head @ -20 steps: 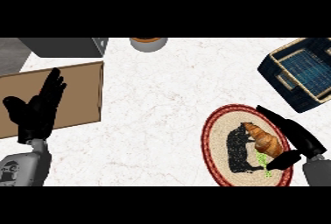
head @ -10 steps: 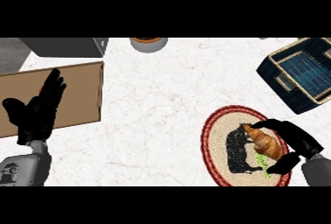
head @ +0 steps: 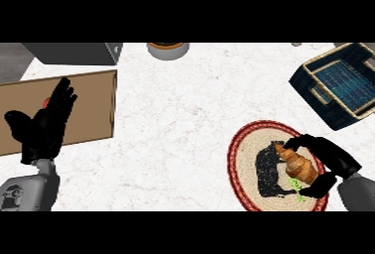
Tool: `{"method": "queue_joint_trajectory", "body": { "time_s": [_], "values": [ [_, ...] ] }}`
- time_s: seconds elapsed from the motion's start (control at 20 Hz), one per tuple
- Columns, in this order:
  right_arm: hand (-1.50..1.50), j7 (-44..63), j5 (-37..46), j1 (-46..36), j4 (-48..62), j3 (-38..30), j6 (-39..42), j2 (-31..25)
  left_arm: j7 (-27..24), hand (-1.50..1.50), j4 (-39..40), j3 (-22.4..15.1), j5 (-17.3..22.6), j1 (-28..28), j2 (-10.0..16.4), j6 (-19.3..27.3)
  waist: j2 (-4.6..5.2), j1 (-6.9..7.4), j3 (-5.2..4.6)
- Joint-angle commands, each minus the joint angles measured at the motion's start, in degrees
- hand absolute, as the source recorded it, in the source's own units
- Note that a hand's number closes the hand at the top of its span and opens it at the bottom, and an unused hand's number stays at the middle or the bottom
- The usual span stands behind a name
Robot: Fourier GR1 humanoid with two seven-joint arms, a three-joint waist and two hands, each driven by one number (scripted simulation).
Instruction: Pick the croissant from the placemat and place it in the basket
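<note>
My right hand has fingers and thumb curled round the golden-brown croissant, over the round red-rimmed woven placemat, near right. Dark blue wicker basket sits far right (well apart). Left hand rests at left, fingers straight.

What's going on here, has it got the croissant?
The right robot hand is curled round the croissant on the round placemat at lower right. The croissant is not yet in the basket at upper right. The left robot hand rests open over the brown board at left.
</note>
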Motion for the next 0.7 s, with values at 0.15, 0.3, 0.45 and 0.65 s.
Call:
{"method": "queue_joint_trajectory", "body": {
  "time_s": [0.15, 0.3, 0.45, 0.65],
  "values": [
    [1.5, 21.6, -3.2, -5.8, 4.2, -5.9, -4.9, 15.0, 0.2, 0.0, 0.6, -0.3, 0.0, -1.9, -0.2, 0.0, 1.3, 1.03, 1.59],
    [1.5, 33.4, -5.0, -10.3, 4.8, -12.3, -10.2, 18.7, -0.2, 0.0, 0.7, -1.3, -0.4, -2.0, -0.9, -0.1, 1.92, 2.38, 1.61],
    [1.5, 38.8, -6.4, -13.8, 3.9, -15.4, -20.1, 23.3, -0.3, 0.0, 1.2, -1.0, 0.1, -2.2, -0.5, -0.9, 1.95, 3.26, 1.78],
    [1.5, 43.4, -10.7, -23.3, 3.2, -13.9, -33.8, 23.6, 0.7, 0.0, 1.7, -1.3, 0.6, -3.9, -0.2, -1.8, 1.63, 4.6, 1.76]
  ]
}}
